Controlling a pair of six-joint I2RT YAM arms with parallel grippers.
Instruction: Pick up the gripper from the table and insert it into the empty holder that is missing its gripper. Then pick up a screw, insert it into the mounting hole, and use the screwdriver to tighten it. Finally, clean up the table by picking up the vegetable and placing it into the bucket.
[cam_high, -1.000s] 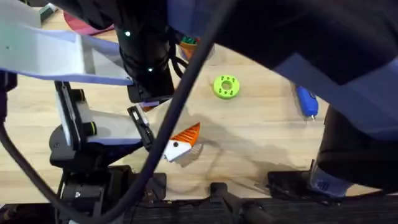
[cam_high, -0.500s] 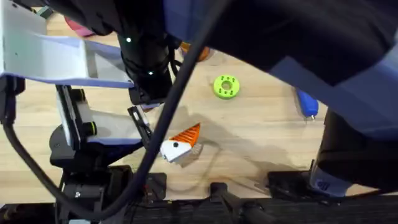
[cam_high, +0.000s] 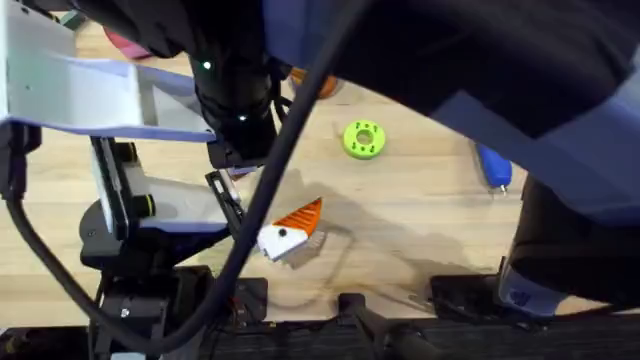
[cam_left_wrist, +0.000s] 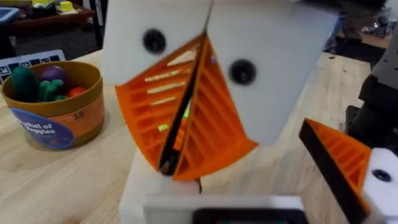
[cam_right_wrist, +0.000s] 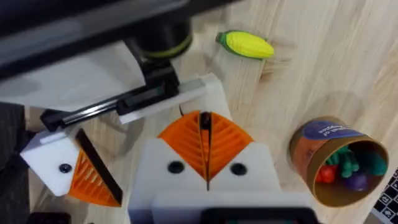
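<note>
At lower left, tool under repair: white body with a black rail on the near-left arm; I cannot tell whether it stands wide or narrow.
Base of the mounted gripper: white block with a small dark dot, at the end of that rail, low over the surface.
Mounted gripper: orange ribbed wedge with a dark face, sitting against that base and pointing away from the arms' bases.
Right tool: its arm reaches across the middle; the two orange pads are pressed flat together, tips just beside the white body of the tool under repair. Whether anything is pinched between them cannot be told.
Green disc: flat on the wood past the mounted gripper, well apart from it.
Screwdriver: blue, lying on the surface at the right, partly under the blurred right arm, untouched.
Vegetable: yellow with a green end, lying on the wood in the right wrist view, outside the bucket and apart from it.
Bucket: orange-brown with a bluish label, upright, holding several toy vegetables.
</note>
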